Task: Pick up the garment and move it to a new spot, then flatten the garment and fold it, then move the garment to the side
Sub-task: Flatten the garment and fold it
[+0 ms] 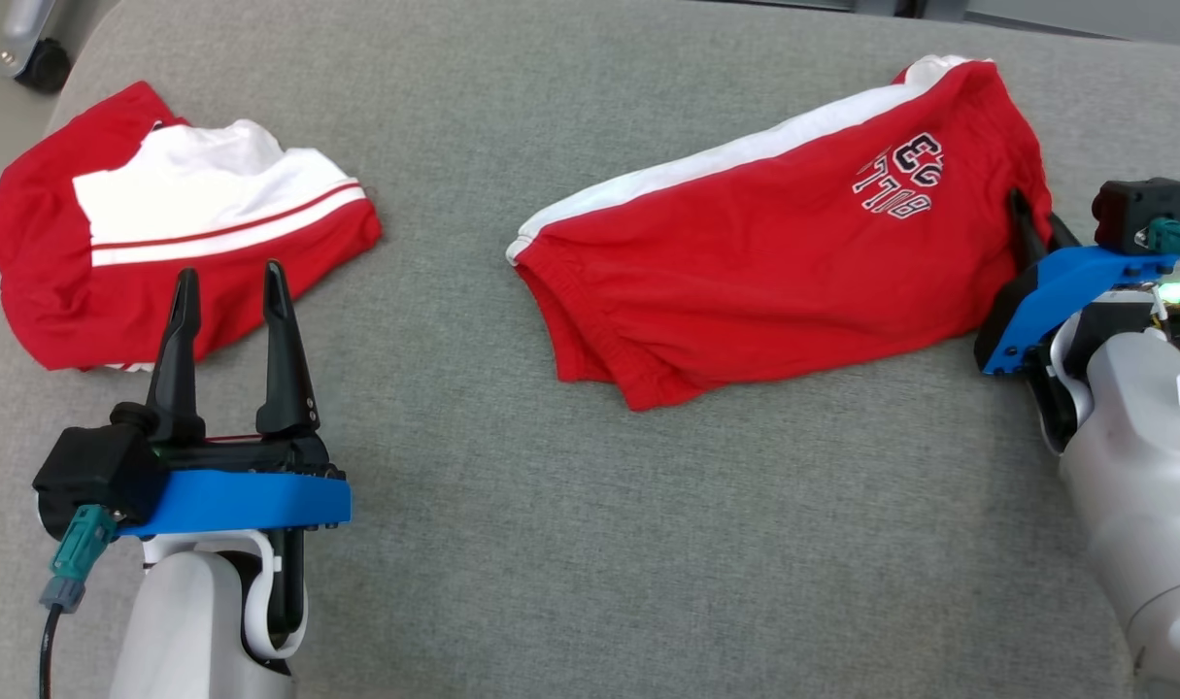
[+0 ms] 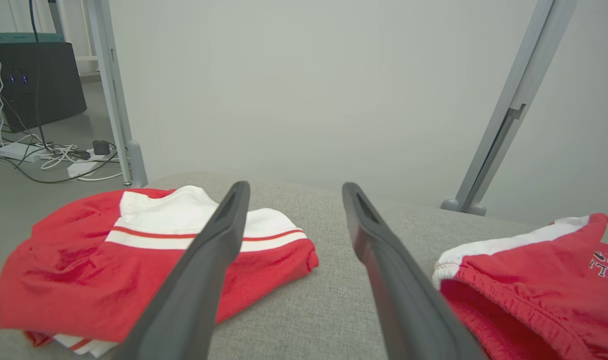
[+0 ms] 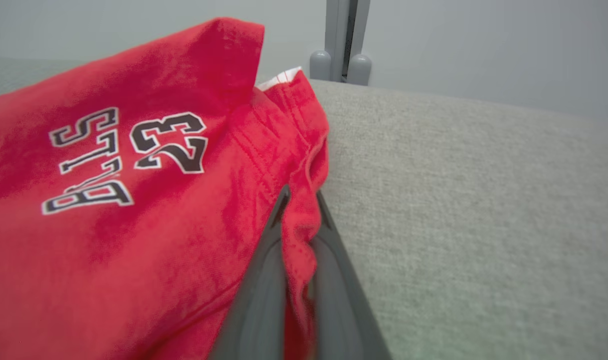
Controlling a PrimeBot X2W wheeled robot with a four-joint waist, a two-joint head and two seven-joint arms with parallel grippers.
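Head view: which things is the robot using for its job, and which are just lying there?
For the job:
red shorts with the printed number
right pincer, shut on the shorts' edge
left pincer, open, holding nothing

Just lying about:
folded red-and-white garment on the left

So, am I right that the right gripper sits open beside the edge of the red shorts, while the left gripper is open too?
Not quite: the right gripper is shut on a fold at the edge of the red shorts, as the right wrist view shows. The left gripper is indeed open.
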